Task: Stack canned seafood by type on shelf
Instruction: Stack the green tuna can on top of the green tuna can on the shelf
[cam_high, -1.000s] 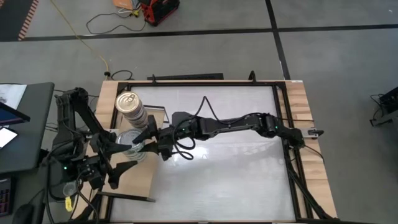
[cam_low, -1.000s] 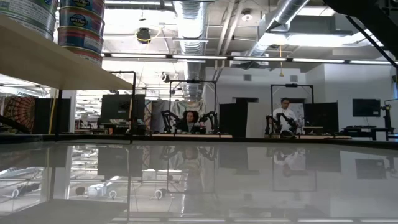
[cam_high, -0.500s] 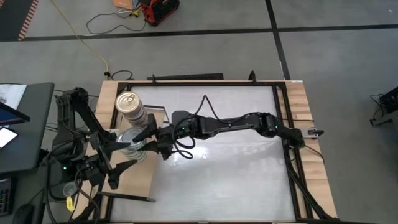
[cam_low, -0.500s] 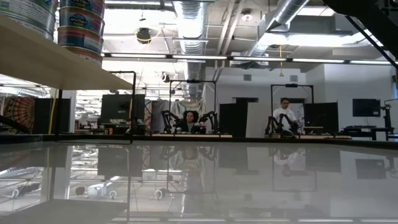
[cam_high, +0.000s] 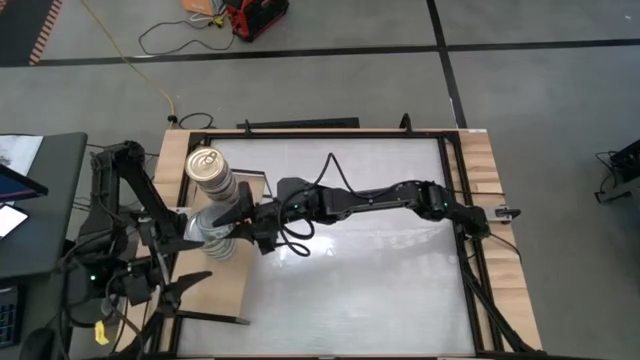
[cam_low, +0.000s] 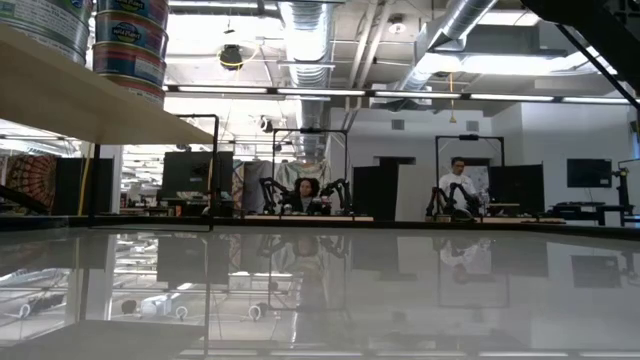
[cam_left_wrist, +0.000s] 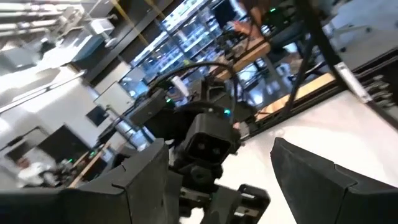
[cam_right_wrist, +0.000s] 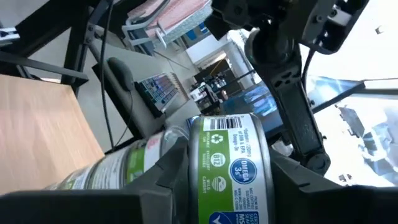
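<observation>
From above, the light wooden shelf with the thin black frame (cam_high: 225, 285) sits at the left side of the table. Two stacks of small round tins stand on it. One stack has a gold pull-tab top (cam_high: 205, 164). The other stack, with a plain silver-grey top (cam_high: 213, 234), is just beside it, nearer the left arm. The right gripper (cam_high: 236, 225) reaches across the table and sits right at the side of the silver stack. The left gripper (cam_high: 175, 289) is off the tins, over the near edge of the shelf, with its fingers apart and holding nothing. So the right arm is the one at the stack.

From table height, only the underside of the shelf and the sides of some blue-labelled tins (cam_low: 130, 45) show in the top left corner. No gripper shows here. Far behind, two people sit at desks.

The left wrist view shows its own two dark fingers spread wide, with the right arm's dark wrist (cam_left_wrist: 208, 140) between them, farther off. No tin shows.

The right wrist view is the clearest — a round tin with a green and white label (cam_right_wrist: 233, 165) sits between its two dark fingers (cam_right_wrist: 171, 177), flat ends facing sideways in this view. More tins lie next to it. The fingers look pressed on the tin's sides — I judge it is clamped. Where exactly the tin rests on the stack is hidden.
</observation>
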